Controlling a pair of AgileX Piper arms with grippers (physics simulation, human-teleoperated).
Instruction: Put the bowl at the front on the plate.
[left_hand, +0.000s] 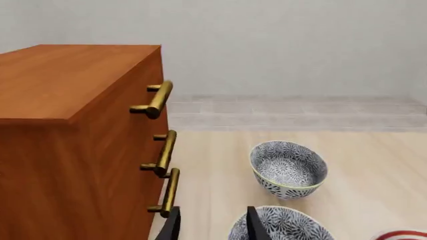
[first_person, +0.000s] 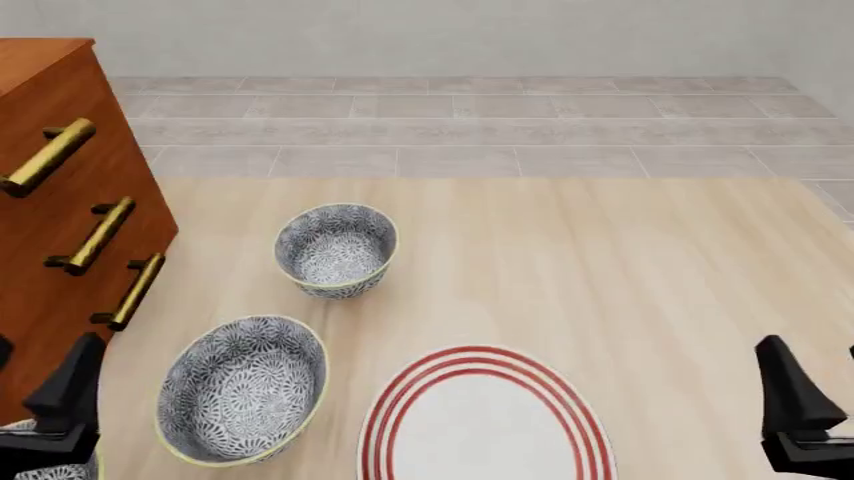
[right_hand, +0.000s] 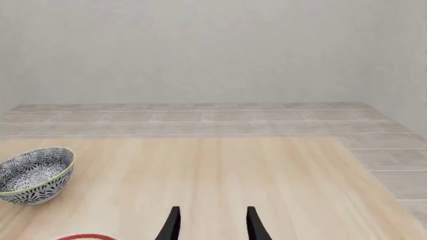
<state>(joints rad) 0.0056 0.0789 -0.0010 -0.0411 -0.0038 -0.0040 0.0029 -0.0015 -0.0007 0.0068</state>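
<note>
- The bowl (first_person: 64, 470), the nearest of three look-alikes, shows only as a patterned sliver with a yellow-green rim at the lower corner of the front view. It is well to the left of the plate (first_person: 483, 425) and on the table.
- The left gripper (first_person: 60, 400) hangs directly over that sliver and hides most of it. Whether it touches the bowl cannot be told.
- In the left wrist view the left gripper's two dark fingers (left_hand: 173, 226) stand apart with bare table between them, so it is spread open and empty.
- The right gripper (first_person: 801, 410) is to the right of the plate, far from the bowl. In its own view the fingers (right_hand: 252, 225) are parted over bare wood and hold nothing.
- The middle bowl (first_person: 243, 388) sits just left of the plate, tilted. The far bowl (first_person: 336, 250) stands beyond the plate, upright.
- The wooden cabinet (first_person: 60, 210) with brass handles (first_person: 100, 235) stands left of all this, farther from the plate than the middle bowl.
- Only the front view shows most of the plate, with its red rings. Each wrist view catches just a red edge of it.
- The left wrist view shows the middle and far bowls and the cabinet front. The right wrist view shows only one bowl, the far one.
</note>
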